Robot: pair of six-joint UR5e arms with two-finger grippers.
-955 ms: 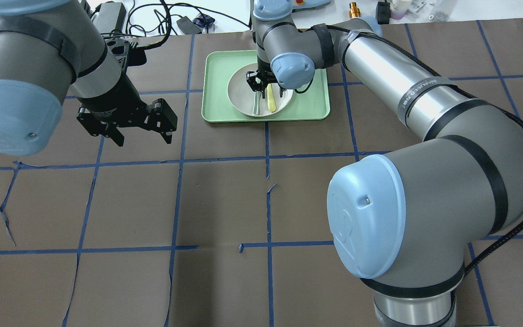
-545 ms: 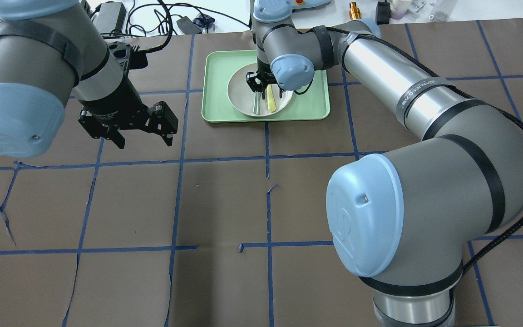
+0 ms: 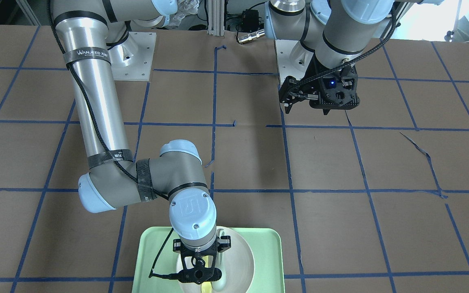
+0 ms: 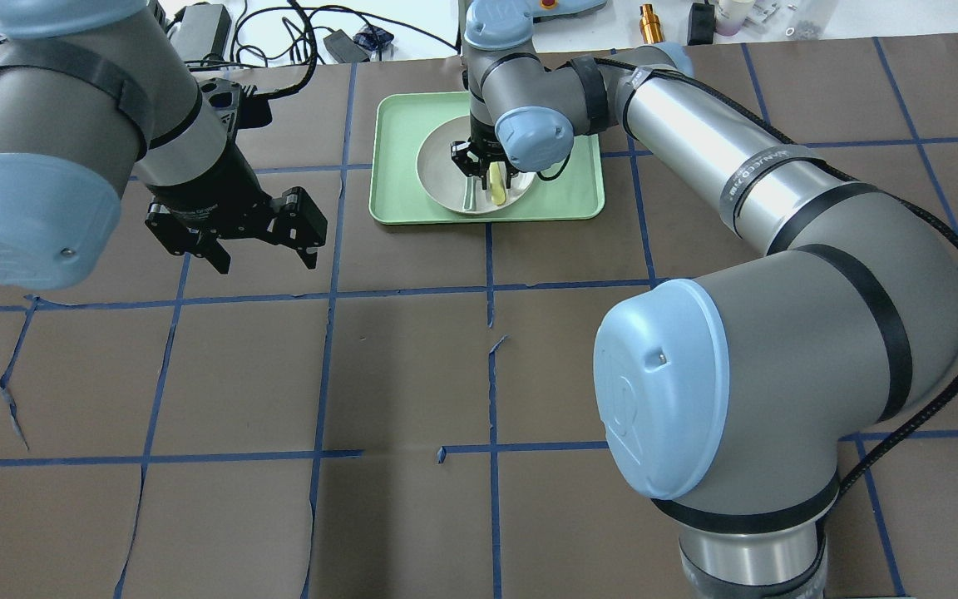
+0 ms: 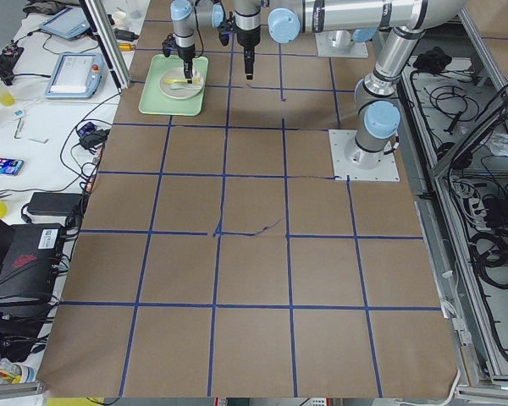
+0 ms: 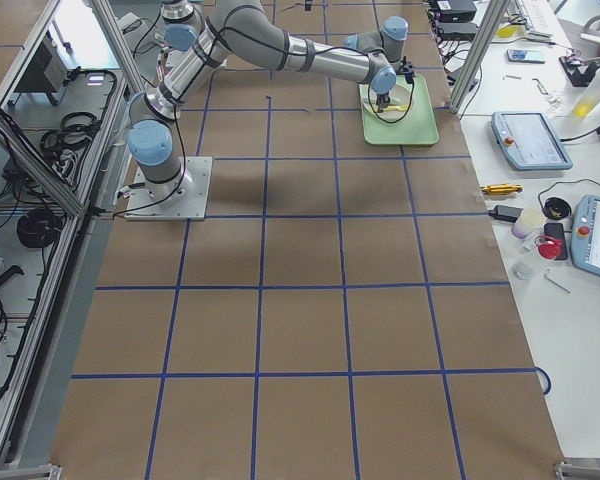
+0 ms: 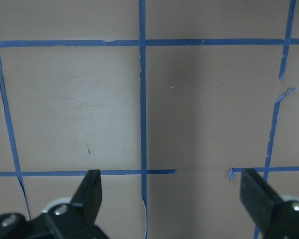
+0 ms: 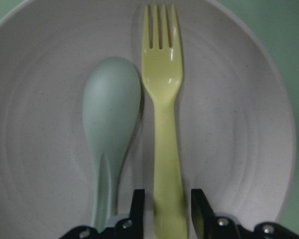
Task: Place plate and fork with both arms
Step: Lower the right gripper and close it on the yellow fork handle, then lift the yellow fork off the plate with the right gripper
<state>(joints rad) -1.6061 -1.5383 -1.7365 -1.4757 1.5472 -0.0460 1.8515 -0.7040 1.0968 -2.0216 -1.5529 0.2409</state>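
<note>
The right gripper (image 8: 167, 211) is straddling the handle of the one fork (image 8: 162, 84), its two fingers drawn narrow with only slivers of gap showing. Just outside one finger, one spoon (image 8: 111, 104) is lying parallel to the fork. Both are resting in the single plate (image 8: 239, 124), which is sitting on one tray (image 4: 396, 166). The left gripper (image 7: 170, 186) is hanging spread wide over the taped table (image 7: 65, 109), well apart.
</note>
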